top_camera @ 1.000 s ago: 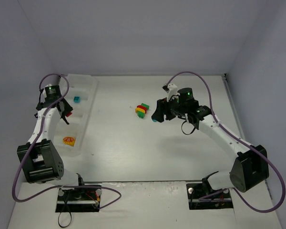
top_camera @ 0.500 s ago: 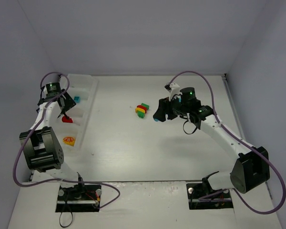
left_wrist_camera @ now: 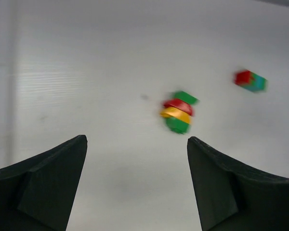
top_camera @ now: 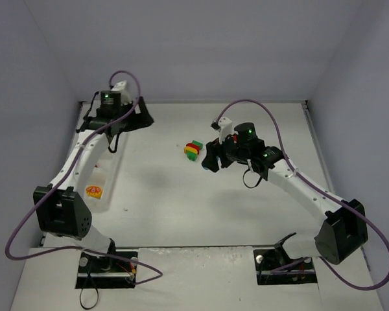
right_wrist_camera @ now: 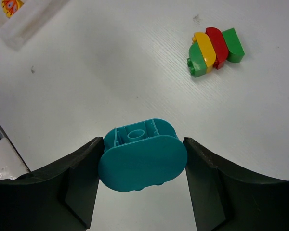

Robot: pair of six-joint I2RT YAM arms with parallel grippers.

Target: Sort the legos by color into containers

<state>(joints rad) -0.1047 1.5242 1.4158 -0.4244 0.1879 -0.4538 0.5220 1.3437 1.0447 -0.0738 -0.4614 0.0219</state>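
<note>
Right wrist shows the right end effector [right_wrist_camera: 143,159] gripping a teal brick [right_wrist_camera: 142,167], multicolour clump [right_wrist_camera: 215,50] lying beyond.

Soft bright light; lego clump [left_wrist_camera: 177,111] motion-blurred.

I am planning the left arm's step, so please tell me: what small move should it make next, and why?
Probably move the open, empty left gripper forward toward the stuck-together bricks, with jaws wide. They lie unsorted on the table ahead of it, and the right gripper is busy holding the teal brick.
</note>
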